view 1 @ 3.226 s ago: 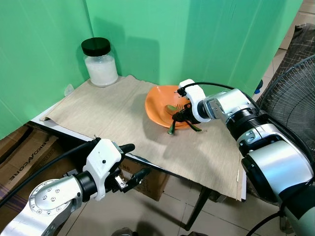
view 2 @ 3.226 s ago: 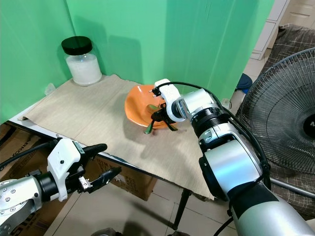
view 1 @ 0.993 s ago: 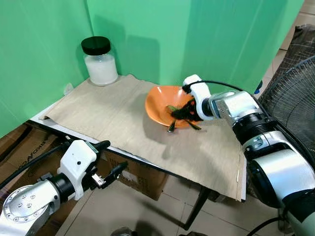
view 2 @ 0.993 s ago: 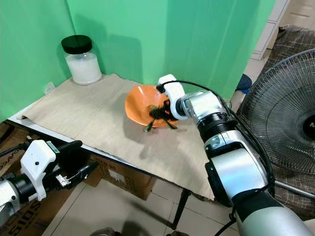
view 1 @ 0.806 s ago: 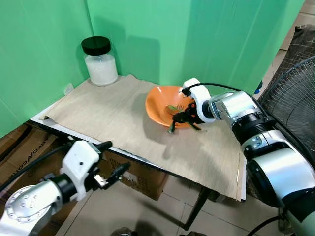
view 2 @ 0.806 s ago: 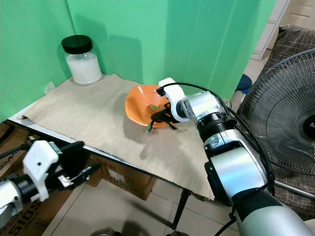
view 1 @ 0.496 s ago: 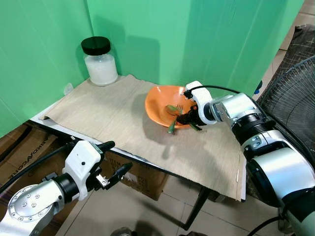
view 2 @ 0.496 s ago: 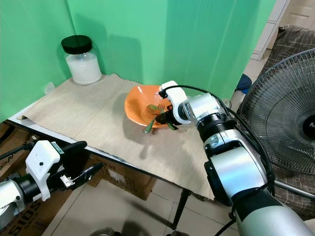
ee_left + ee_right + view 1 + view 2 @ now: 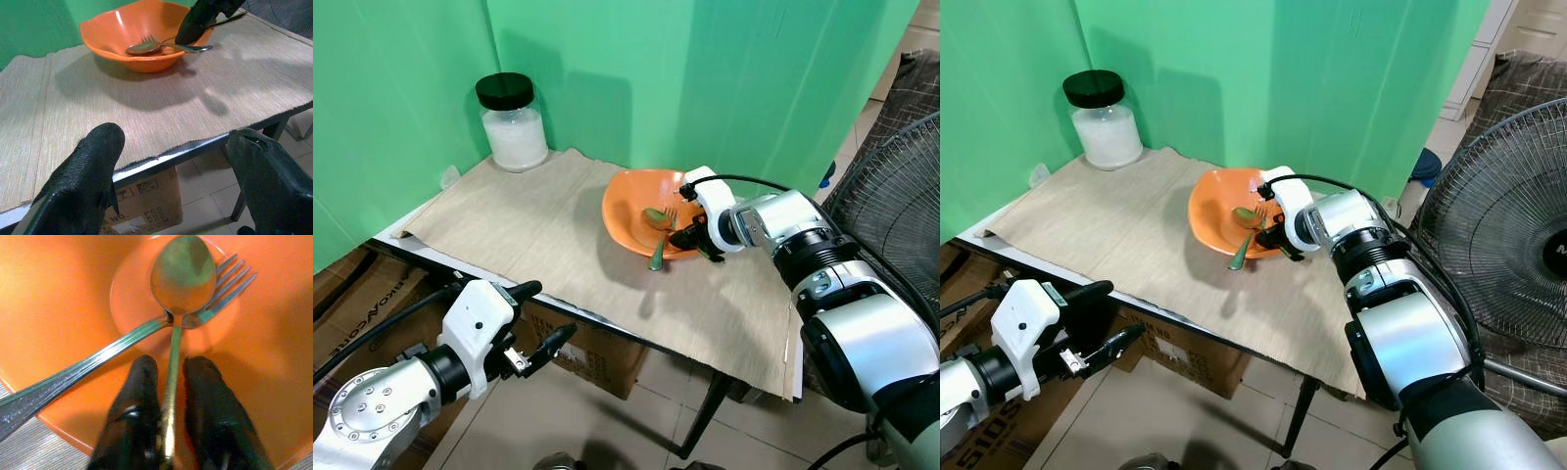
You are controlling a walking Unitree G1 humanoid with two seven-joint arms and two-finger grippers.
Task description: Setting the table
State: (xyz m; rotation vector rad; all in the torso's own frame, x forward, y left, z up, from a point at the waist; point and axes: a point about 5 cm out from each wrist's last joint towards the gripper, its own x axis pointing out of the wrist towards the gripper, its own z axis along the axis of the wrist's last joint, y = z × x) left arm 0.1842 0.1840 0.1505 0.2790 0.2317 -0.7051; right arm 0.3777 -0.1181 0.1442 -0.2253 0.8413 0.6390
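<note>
Green walls point(image 9: 401, 98) meet in a corner behind the table point(image 9: 607, 328). A fan point(image 9: 1518, 225) stands right; what look like cardboard boxes point(image 9: 352, 294) sit on the tiled floor point(image 9: 636, 431).

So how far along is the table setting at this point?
Laid out: the mat, orange bowl and jar. Under way: the right gripper's fingers stand either side of the spoon handle, its head lying over the fork in the bowl. Left: both utensils probably go beside the bowl. The left gripper hangs open below the table edge.
</note>
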